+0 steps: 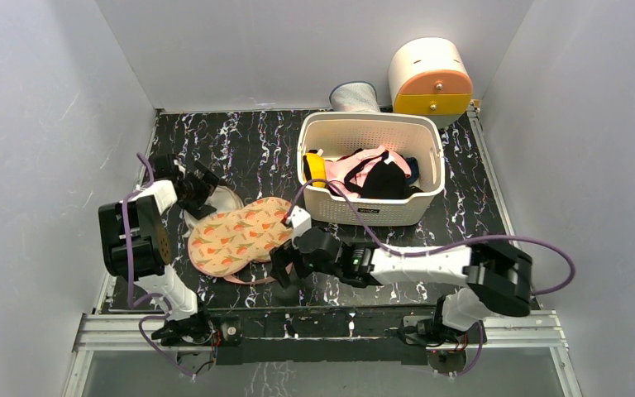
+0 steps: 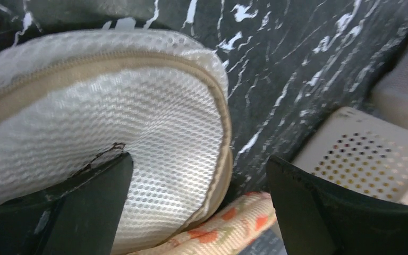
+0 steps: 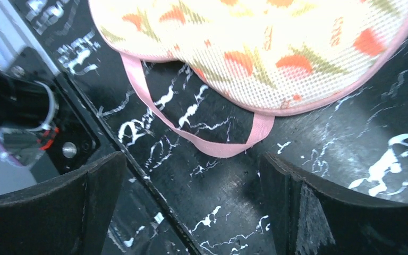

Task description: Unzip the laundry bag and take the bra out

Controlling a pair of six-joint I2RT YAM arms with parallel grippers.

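Note:
The laundry bag [image 1: 236,236], a flat peach pouch with orange and green motifs and pink edging, lies on the black marbled table at centre left. Its zip is not visible. My left gripper [image 1: 205,187] is open just above the bag's far-left end, over a white mesh disc; the bag's edge [image 2: 228,223] shows between its fingers. My right gripper [image 1: 285,266] is open and empty, low at the bag's near-right edge. In the right wrist view the bag [image 3: 265,42] and its pink loop strap [image 3: 212,146] lie just ahead of the open gripper [image 3: 191,159]. The bra is hidden.
A white mesh disc [image 2: 138,122] with beige zip edging lies partly under the bag's far end. A white perforated basket [image 1: 372,211] at centre right holds black and pink garments and a yellow round object [image 1: 314,168]. A cream-and-orange drawer box [image 1: 430,78] stands at the back. The table's front rail [image 3: 69,149] is near.

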